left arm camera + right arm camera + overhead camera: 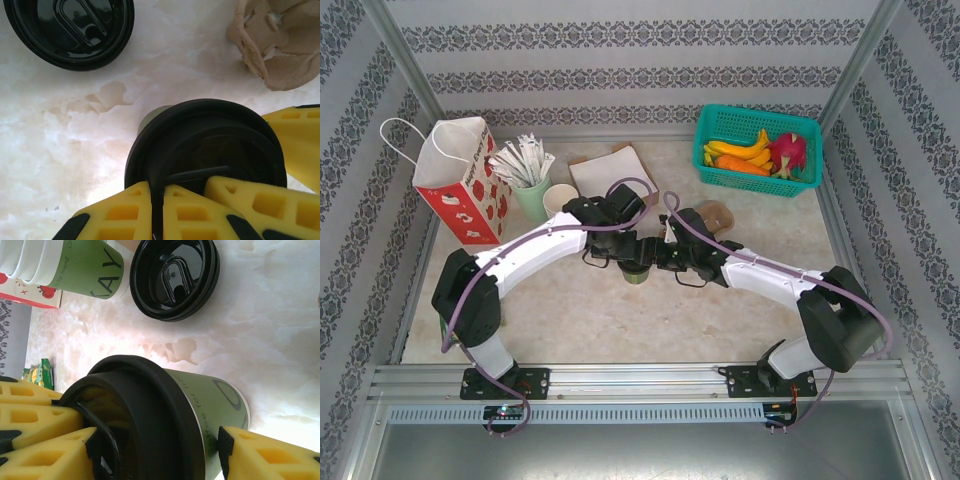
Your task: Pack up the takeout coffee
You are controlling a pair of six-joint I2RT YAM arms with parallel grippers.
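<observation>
Noted: right gripper clamps coffee cup body; left gripper closed, bearing on lid. Best to seat the rim evenly, cup upright, no crushing.

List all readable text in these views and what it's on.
"AY": large dark letters on the stacked green cups, start cut off.
"for friend": small print on the same cups.
Coffee cup: small print on its side, partly hidden, "ffee for fri" readable.
Red paper bag: print too small to read.
Loose black lid: no text.
</observation>
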